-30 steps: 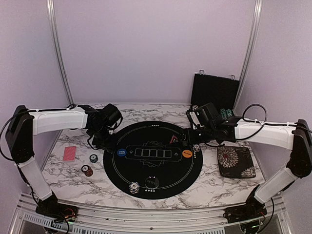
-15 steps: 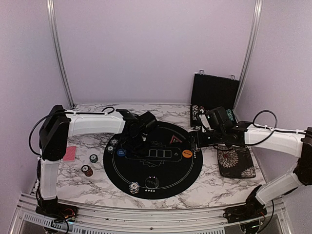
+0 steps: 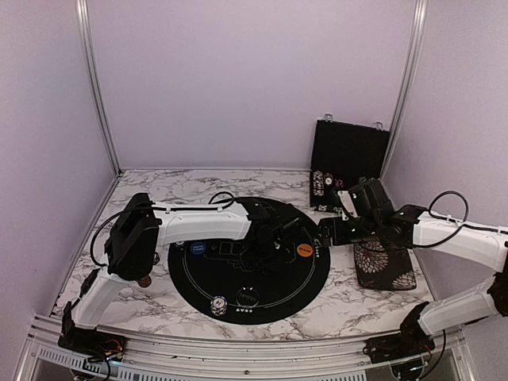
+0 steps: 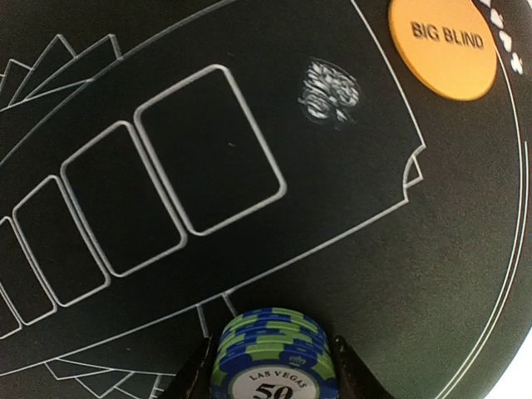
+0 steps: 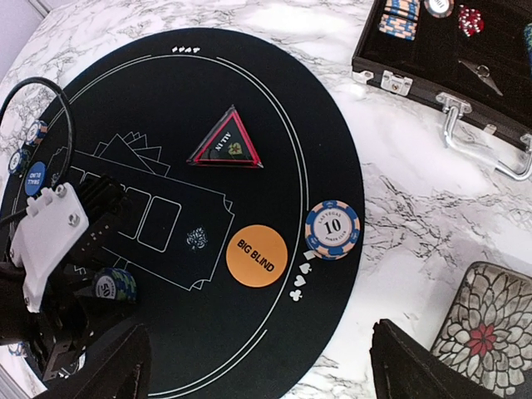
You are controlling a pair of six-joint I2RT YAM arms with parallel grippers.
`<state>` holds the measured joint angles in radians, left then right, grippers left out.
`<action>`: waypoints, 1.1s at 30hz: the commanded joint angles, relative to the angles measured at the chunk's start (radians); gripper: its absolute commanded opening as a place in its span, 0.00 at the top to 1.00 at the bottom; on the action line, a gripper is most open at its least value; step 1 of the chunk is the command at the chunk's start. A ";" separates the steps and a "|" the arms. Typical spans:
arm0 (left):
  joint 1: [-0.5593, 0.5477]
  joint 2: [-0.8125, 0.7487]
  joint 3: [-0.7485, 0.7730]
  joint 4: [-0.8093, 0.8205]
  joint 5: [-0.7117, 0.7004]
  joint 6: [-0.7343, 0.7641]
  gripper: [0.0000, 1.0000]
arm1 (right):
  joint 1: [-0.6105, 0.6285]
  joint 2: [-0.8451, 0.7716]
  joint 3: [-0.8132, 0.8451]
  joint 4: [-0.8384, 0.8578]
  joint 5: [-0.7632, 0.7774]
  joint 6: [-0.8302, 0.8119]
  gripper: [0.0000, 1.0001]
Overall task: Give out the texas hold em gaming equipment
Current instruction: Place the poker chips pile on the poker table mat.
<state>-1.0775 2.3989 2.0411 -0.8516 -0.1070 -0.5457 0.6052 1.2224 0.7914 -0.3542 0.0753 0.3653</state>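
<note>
Left arm and right arm: white box-section links, black joint housings. A black cable runs externally along each arm. Left wrist: white bracket with silver screws. Right gripper: matt black fingers. Left gripper: identical. Bases: black, with exposed coloured wiring.

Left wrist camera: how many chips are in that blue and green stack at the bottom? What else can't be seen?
Left wrist view: the chip stack is cut off by the bottom edge, so no count.
Top view: the left arm covers that stack.
Right wrist view: the chip case is cut off by the top edge; the blue button is too small to read.
</note>
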 commanded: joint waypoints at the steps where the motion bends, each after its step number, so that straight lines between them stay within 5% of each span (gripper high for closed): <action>1: -0.023 0.034 0.051 -0.062 0.012 -0.020 0.59 | -0.014 -0.038 -0.008 -0.021 0.006 -0.005 0.11; 8: -0.030 0.048 0.051 -0.067 0.008 -0.021 0.55 | -0.017 -0.051 -0.008 -0.028 0.008 -0.005 0.11; 25: -0.019 -0.060 0.070 -0.050 -0.003 0.010 0.23 | -0.017 -0.031 0.031 -0.059 0.023 -0.007 0.11; 33: 0.047 -0.267 -0.135 0.051 0.000 0.016 0.16 | 0.010 0.027 0.075 -0.066 0.024 0.003 0.11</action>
<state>-1.0786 2.2810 2.0029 -0.8551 -0.1043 -0.5404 0.5980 1.2137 0.8028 -0.4137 0.0841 0.3653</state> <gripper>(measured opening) 0.829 0.888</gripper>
